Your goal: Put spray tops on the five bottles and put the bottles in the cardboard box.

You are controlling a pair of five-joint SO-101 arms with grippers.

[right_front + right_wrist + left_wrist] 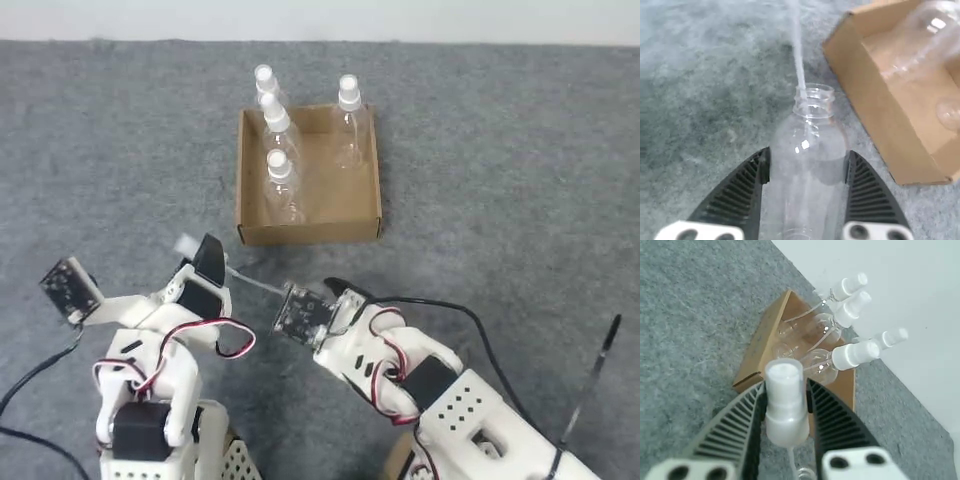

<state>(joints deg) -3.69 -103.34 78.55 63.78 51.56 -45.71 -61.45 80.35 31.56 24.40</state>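
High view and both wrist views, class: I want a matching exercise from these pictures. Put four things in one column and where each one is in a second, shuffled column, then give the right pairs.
Things
1. loose spray top
2. open bottle
3. four capped bottles
4. cardboard box

Places
A. resting on the grey carpet
B. gripped between the right jaws
C. standing inside the box
D. gripped between the left jaws

Pairs: 1-D, 2-B, 3-C, 4-A
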